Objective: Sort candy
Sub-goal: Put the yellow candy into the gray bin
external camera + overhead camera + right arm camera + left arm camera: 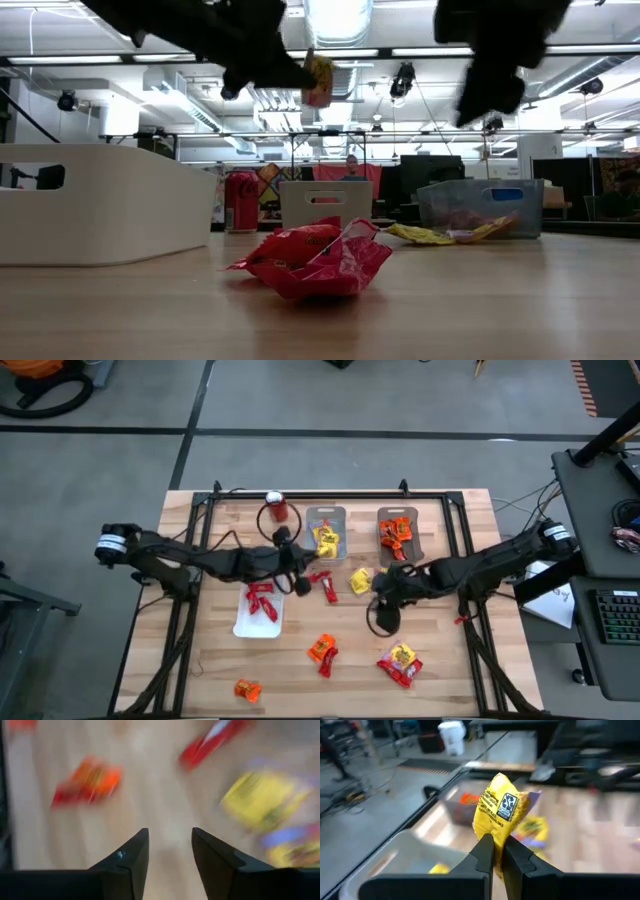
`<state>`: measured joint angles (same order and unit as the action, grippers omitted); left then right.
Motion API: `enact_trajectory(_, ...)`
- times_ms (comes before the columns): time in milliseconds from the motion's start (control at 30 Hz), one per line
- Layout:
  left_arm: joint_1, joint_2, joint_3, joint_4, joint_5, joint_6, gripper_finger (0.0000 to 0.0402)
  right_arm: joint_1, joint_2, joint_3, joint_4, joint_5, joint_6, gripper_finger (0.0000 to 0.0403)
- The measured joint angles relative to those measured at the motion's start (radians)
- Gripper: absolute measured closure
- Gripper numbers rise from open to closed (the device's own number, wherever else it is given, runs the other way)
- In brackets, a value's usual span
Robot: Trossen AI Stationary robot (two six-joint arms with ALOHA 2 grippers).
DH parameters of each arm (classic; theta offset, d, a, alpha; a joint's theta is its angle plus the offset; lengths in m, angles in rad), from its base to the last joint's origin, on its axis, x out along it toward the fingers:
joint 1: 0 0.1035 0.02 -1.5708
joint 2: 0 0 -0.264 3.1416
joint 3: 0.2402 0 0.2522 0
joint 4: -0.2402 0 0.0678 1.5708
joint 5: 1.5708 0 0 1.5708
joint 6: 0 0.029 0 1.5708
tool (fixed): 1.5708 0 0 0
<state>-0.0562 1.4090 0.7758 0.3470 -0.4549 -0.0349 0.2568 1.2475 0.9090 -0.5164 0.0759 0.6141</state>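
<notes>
My left gripper (pixel 495 842) is shut on a yellow candy packet (pixel 501 807) and hangs above the table's middle (pixel 300 578), near the grey tray with yellow candy (pixel 326 532). The low view shows the packet (pixel 318 80) high above the table. My right gripper (pixel 170 837) stands open with nothing between its fingers, above the table to the right of the middle (pixel 383 592). Loose candy lies on the wood: a yellow packet (pixel 360 580), two red ones (pixel 325 586), an orange-red pair (pixel 322 650), a yellow-red cluster (pixel 400 663) and an orange one (pixel 247 690). My left gripper pinches the yellow packet by one end (pixel 492 834) between its two fingers. The rest of the packet sticks out past the fingertips, crinkled and upright in the wrist view. It is lifted clear of the table.
A white tray (pixel 240 622) with red candy lies left of the middle. A clear tray (pixel 400 550) with orange candy stands at the far right beside the yellow one. A red soda can (pixel 276 507) stands at the far edge. A black frame (pixel 330 495) rims the table.
</notes>
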Motion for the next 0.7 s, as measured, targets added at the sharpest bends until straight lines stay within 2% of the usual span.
enact_trajectory(100,0.065,0.012,0.03,-0.092,0.012,0.0,0.0401,0.002,-0.001,-0.009,-0.037,-0.067,0.014,0.0279)
enact_trajectory(167,0.11,0.028,0.056,-0.154,0.034,0.0,0.0401,-0.001,-0.002,-0.017,-0.033,-0.065,0.021,0.029)
enact_trajectory(467,0.29,0.139,0.166,-0.244,0.147,0.075,0.0401,-0.001,-0.002,-0.026,-0.023,-0.046,0.022,0.0329)
enact_trajectory(700,0.355,0.277,0.283,-0.286,0.16,0.045,0.0401,-0.001,-0.002,-0.026,-0.021,0.003,0.022,0.0329)
